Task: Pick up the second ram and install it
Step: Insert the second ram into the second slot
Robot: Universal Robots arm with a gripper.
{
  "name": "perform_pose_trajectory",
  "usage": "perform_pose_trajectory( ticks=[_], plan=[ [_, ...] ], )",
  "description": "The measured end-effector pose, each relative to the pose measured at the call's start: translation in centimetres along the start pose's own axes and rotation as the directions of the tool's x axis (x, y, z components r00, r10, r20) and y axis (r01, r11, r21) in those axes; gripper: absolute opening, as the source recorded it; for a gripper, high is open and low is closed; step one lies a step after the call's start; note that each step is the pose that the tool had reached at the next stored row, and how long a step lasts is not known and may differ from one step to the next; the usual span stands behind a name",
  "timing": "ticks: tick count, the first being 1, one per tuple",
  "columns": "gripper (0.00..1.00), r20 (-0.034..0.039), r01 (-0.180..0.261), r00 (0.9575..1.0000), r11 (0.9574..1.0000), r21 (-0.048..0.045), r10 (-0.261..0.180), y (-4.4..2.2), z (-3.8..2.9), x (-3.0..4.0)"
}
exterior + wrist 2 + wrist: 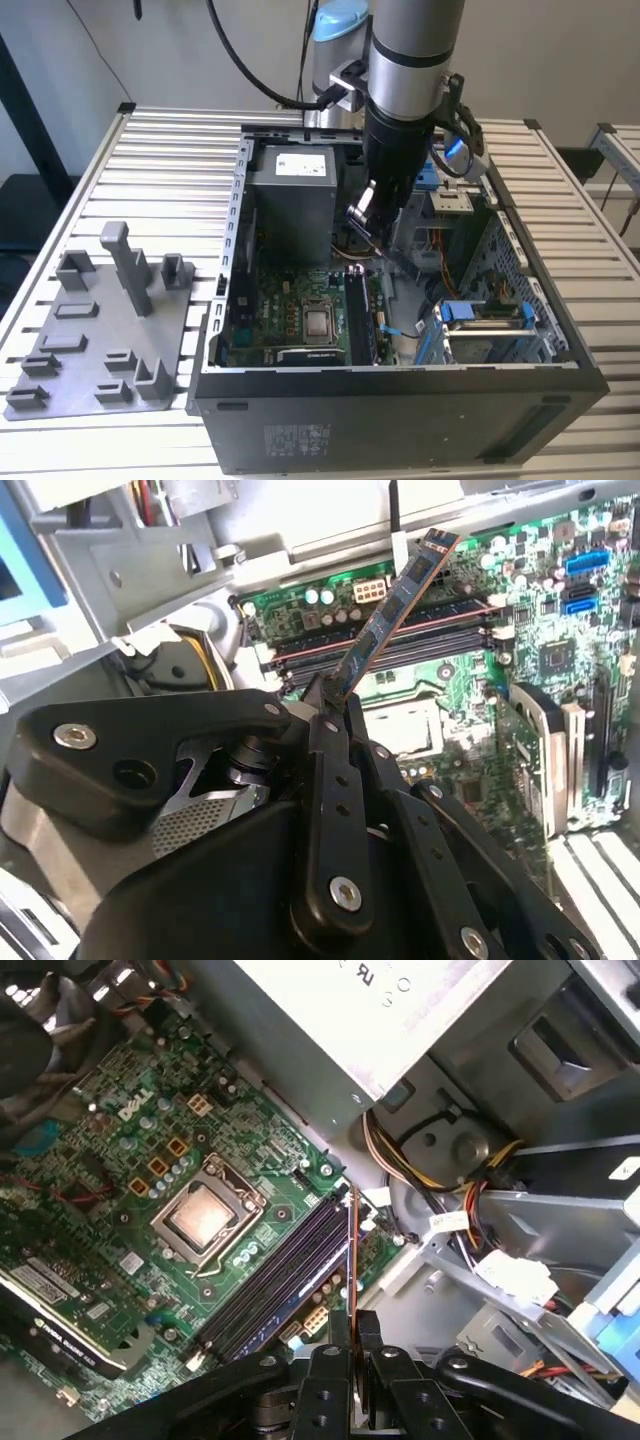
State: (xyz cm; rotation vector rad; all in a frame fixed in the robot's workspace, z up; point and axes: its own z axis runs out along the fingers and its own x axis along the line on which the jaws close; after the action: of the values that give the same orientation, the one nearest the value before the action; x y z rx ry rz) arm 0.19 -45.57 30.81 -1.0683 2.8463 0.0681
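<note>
**RAM gripped, hanging over the slots — insertion not yet made**

Gripper point(335, 705) sits nearest the lens in both wrist views: black fingers point(345, 1360) pinched tight on one end of the second ram point(392, 610), no visible gap either side of the board. Stick juts out from the fingertips, tilted in the second wrist view, edge-on as a thin line in the first wrist view.

Step in hand, by my read: carry done, alignment over the memory slots point(400, 645) under way. Board is above the slots, apart from them, not seated. Seating calls for the stick's edge parallel to an empty slot and square to the motherboard point(300, 310); the current tilt looks off for that.

Around it: CPU socket point(205, 1215) just beside the slots. Cable bundle point(450, 1195) near the slot end, a likely snag. In the exterior view, power supply point(295, 190) at 10 o'clock from the gripper, drive bay point(485, 325) at 4 o'clock, grey tray point(95, 340) well outside the case point(400, 410) at 8 o'clock.
</note>
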Motion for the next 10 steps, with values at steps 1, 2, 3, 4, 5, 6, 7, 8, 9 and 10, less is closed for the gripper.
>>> perform_pose_trajectory(
  ticks=[1, 2, 3, 4, 5, 6, 7, 8, 9, 10],
  plan=[
    [0.14, 0.0001, -0.015, 0.9999, 0.9999, 0.0017, 0.015, 0.0, 0.01, 0.0],
    [0.14, 0.0001, -0.03, 0.9995, 0.9995, 0.0034, 0.03, 0.0, 0.02, 0.0],
    [0.14, 0.0003, -0.045, 0.999, 0.999, 0.0051, 0.045, 0.0, 0.03, 0.0],
    [0.14, 0.0005, -0.06, 0.9982, 0.9982, 0.0067, 0.06, 0.0, 0.04, 0.0],
    [0.14, 0.0007, -0.076, 0.9971, 0.9971, 0.0085, 0.076, 0.0, 0.06, 0.0],
    [0.14, 0.0009, -0.091, 0.9958, 0.9958, 0.0102, 0.091, 0.0, 0.07, 0.01],
    [0.14, 0.0011, -0.106, 0.9944, 0.9943, 0.0119, 0.106, 0.0, 0.07, 0.01],
    [0.14, 0.0015, -0.122, 0.9925, 0.9924, 0.0136, 0.122, 0.0, 0.09, 0.01],
    [0.14, 0.0017, -0.137, 0.9906, 0.9905, 0.0153, 0.137, 0.0, 0.1, 0.01],
    [0.14, 0.0021, -0.152, 0.9884, 0.9883, 0.0169, 0.152, 0.0, 0.11, 0.01]
  ],
)
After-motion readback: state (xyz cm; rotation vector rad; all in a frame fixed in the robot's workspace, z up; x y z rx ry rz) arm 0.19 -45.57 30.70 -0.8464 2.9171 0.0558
